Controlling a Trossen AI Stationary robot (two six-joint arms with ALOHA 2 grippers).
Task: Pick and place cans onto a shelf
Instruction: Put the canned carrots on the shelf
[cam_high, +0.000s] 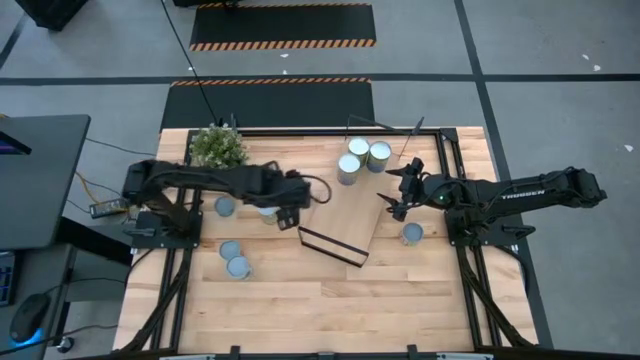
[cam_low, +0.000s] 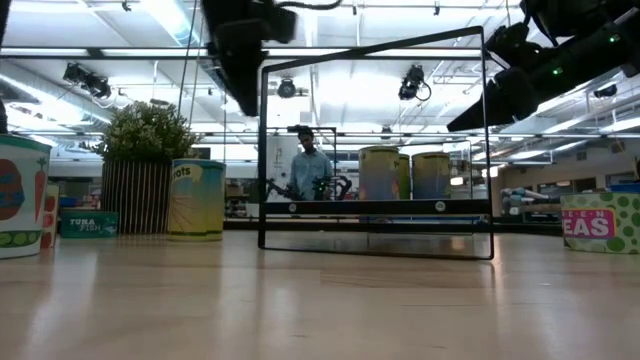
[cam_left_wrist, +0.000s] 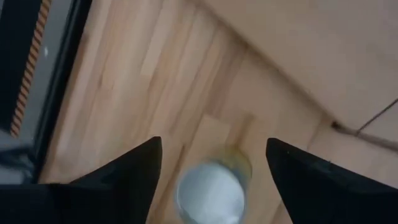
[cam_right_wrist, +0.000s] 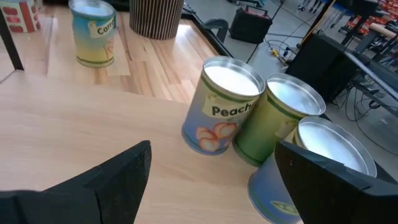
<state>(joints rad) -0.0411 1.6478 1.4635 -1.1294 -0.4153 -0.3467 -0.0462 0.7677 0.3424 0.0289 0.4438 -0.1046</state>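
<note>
My L gripper spread over can beside shelf; rigid, slick tin, so I'd pinch mid-wall. R gripper spread.

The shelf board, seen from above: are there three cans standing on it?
Yes, three cans stand clustered at the far end of the shelf.

My arms are dark and jointed; the right arm carries white lettering, the left arm black cabling, green lights glowing.
</note>
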